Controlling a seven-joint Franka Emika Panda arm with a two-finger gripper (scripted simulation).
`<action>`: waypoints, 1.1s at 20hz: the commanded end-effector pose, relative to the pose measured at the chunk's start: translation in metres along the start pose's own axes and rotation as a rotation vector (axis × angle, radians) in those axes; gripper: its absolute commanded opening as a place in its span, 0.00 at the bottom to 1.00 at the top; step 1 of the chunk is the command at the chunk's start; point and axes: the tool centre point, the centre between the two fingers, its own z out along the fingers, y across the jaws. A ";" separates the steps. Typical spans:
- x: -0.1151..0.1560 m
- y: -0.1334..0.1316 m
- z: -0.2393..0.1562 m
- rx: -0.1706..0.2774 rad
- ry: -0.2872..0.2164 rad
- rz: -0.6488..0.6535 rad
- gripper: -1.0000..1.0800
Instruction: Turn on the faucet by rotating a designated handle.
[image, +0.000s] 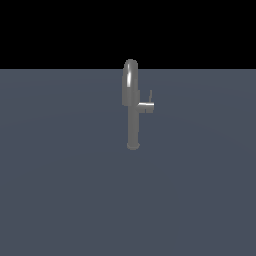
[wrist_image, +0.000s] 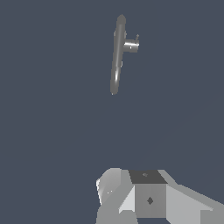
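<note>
Grey metal faucet (image: 132, 107) stands upright just above centre of the exterior frame, on a flat slate-blue table (image: 60, 190). Glossy arched spout on top, slim column below, short stub jutting toward the exterior view's right. At the stub's end sits the handle (image: 150, 96), a thin dark lever pointing up, close beside the spout but apart from it.

From the wrist camera I see the same fixture small and well apart from the arm, in the upper middle of that frame, with the stub and the handle only just discernible. Grey blocky parts of my tool (wrist_image: 144, 197) fill the lower edge there; the fingertips are not shown, so I cannot tell how far open it is, nor whether it holds anything. Nothing appears to be in it.

My reading: approach not yet begun, whole task ahead.

Notes for doing it well:
- Aim for the lever, not the thick spout.
- Come in from the stub side, so the column does not block me.
- Set fingers around the thin stick, then push along its arc about the stub axis.
- Lever is slim; expect easy slip-off.
</note>
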 end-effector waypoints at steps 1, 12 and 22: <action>0.000 0.000 0.000 0.000 0.000 0.000 0.00; 0.016 -0.002 0.001 0.043 -0.040 0.045 0.00; 0.061 -0.003 0.008 0.163 -0.150 0.169 0.00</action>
